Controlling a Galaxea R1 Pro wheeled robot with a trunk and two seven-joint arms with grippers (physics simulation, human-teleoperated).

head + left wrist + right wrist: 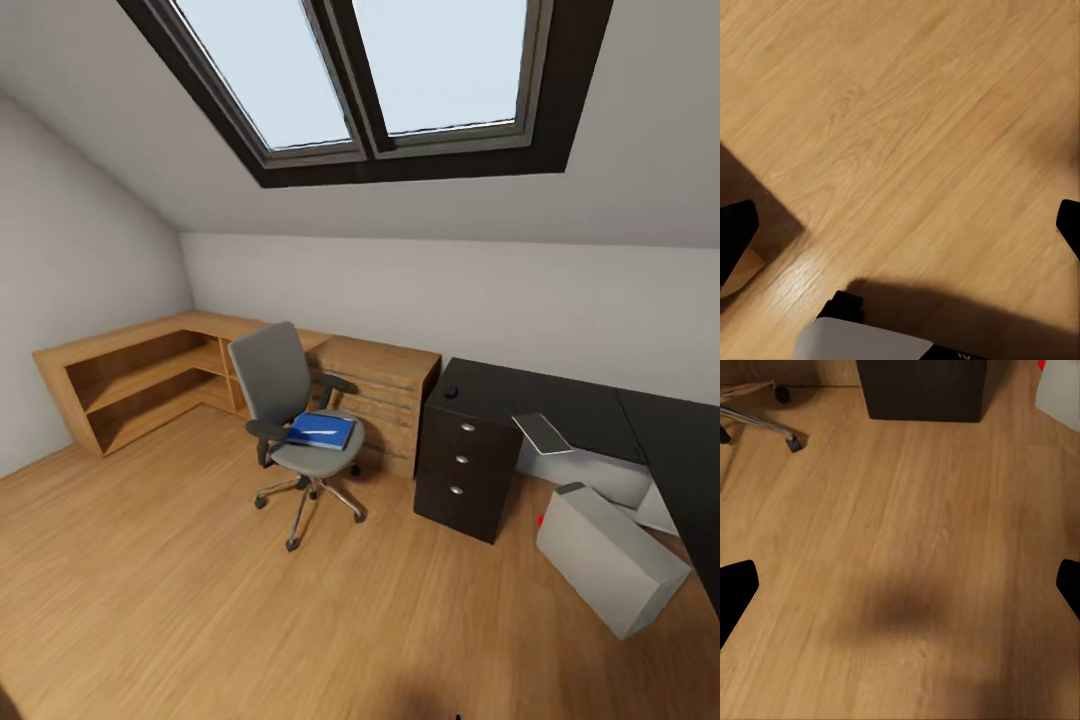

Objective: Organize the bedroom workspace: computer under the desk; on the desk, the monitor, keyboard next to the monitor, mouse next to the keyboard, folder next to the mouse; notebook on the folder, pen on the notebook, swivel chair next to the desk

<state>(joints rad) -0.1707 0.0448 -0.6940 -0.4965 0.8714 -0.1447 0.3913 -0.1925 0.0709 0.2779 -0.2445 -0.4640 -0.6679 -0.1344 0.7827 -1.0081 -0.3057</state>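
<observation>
Ahead, folder point(322, 431) on swivel chair point(290, 400), well apart from both hands; hands spread wide, empty.

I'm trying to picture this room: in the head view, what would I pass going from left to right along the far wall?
Wooden shelf → swivel chair with blue folder → wooden drawers → black desk → grey computer.

Grey padded swivel chair point(285, 400) on chrome legs carries a bright blue flat folder point(321, 431) with a pale streak. The near-black L-shaped surface point(560, 405) shows silver drawer knobs. Light grey boxy computer case point(610, 560), honey-grained wooden floor point(180, 590), matching oak shelving point(140, 375), white walls.
</observation>
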